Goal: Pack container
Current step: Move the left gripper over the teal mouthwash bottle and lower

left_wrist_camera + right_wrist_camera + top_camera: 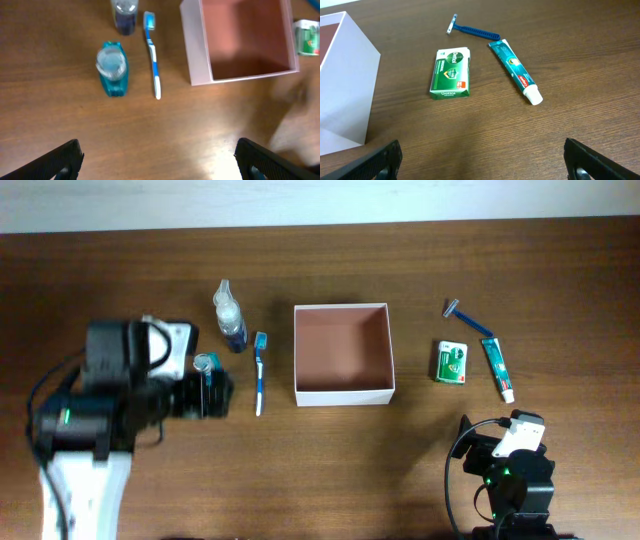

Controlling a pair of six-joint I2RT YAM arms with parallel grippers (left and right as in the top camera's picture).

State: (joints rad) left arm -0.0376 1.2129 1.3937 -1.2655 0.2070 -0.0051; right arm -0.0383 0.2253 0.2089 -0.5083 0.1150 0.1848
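Observation:
The container [343, 393] is a square, shallow open box with white walls and a pinkish-brown inside, at the table's middle; it looks empty. It also shows in the left wrist view [197, 55] and at the left edge of the right wrist view [347, 95]. My left gripper [214, 394] [160, 165] is open and empty, left of the container, just short of a small blue bottle [206, 365] [112, 67]. My right gripper [498, 430] [482, 165] is open and empty, near the front edge, short of a green-and-white packet [451, 362] [451, 73].
A blue-and-white toothbrush [260, 375] [153, 55] and a clear spray bottle [229, 318] [124, 15] lie left of the container. A toothpaste tube [497, 368] [515, 71] and a blue razor [468, 318] [472, 31] lie to its right.

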